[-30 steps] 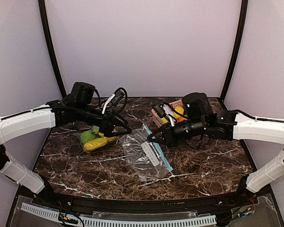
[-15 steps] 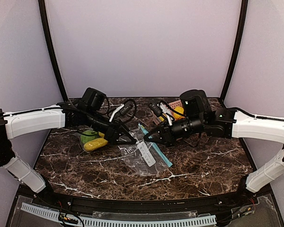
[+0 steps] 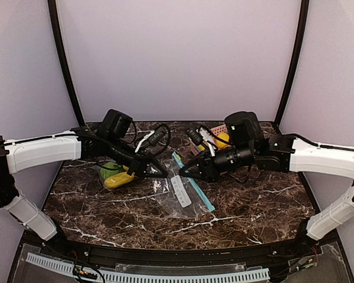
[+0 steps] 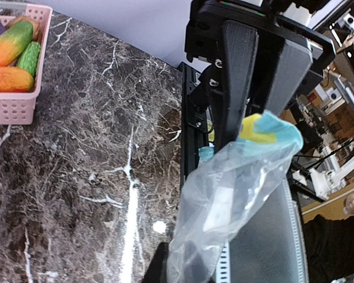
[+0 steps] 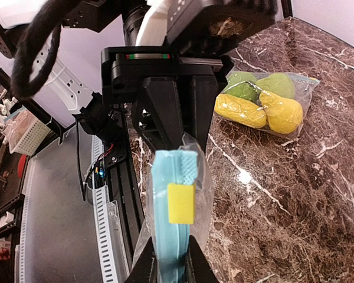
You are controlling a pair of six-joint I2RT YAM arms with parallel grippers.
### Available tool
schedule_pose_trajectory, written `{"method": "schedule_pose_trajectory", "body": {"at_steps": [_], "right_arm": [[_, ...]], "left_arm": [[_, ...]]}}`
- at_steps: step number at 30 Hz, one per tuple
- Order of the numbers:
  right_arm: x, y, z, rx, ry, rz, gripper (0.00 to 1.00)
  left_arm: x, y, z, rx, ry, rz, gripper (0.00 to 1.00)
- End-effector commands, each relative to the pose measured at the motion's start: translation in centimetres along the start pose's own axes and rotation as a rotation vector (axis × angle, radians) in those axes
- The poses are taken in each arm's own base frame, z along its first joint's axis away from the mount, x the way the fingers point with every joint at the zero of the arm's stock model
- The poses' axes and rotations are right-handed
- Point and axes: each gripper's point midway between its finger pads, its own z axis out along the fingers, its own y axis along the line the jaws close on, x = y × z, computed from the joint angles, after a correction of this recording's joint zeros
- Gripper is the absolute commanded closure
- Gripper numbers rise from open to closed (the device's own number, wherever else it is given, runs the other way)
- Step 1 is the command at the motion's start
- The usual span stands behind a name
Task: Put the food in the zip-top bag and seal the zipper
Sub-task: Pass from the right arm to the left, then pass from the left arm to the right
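Spreading the mouth is the step in hand, by judgement; zip-top bag looks unloaded.
Left of bag: pouch of bagged food.
Bag's left edge: left gripper, jaws narrow, nipping film.
Bag's right edge: right gripper, narrow, clamping blue zipper strip.
Behind-right of bag: pink basket, loose food.
Next: part the mouth.

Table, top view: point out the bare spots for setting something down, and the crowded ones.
Bare marble table: the near-right stretch between the zip-top bag and the right edge, and the near-left corner in front of the bagged food. Crowded: the centre, where left gripper and right gripper pinch the bag, and the back right around the pink basket.
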Motion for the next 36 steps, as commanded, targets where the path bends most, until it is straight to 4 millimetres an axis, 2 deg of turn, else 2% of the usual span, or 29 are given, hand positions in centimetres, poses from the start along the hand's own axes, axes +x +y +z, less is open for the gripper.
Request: {"method": "schedule_pose_trajectory", "body": {"at_steps": [1, 4, 6, 8, 11, 14, 22, 31, 36], "right_arm": [[-1.2, 0.4, -1.1, 0.021, -0.058, -0.019, 0.8], [-1.7, 0.3, -1.5, 0.022, -0.088, -0.01, 0.51], [-2.0, -0.2, -1.9, 0.037, -0.108, 0.003, 0.38], [-2.4, -0.6, -2.3, 0.039, -0.128, 0.022, 0.32], [-3.3, -1.1, -3.1, 0.018, -0.175, 0.048, 0.3], [-4.2, -0.8, -4.0, -0.048, -0.22, 0.051, 0.33], [-6.1, 1.3, -4.7, -0.218, -0.239, 0.032, 0.53], [-6.4, 0.5, -3.8, -0.246, -0.215, 0.081, 0.64], [-6.5, 0.6, -3.5, -0.263, -0.205, 0.085, 0.75]], "left_arm": [[-1.1, -2.4, -0.8, 0.062, -0.043, 0.085, 0.99], [-1.3, -3.2, -1.2, 0.075, -0.059, 0.112, 0.99], [-1.4, -3.5, -1.4, 0.084, -0.063, 0.127, 0.99], [-1.3, -3.8, -1.5, 0.093, -0.064, 0.137, 0.99], [-1.3, -3.9, -1.5, 0.098, -0.066, 0.145, 0.99], [-1.2, -4.0, -1.5, 0.101, -0.063, 0.143, 0.99], [-1.1, -3.7, -1.3, 0.095, -0.057, 0.138, 0.99], [-1.0, -3.7, -1.2, 0.095, -0.054, 0.139, 0.99], [-0.9, -3.7, -1.1, 0.094, -0.049, 0.139, 0.99]]}}
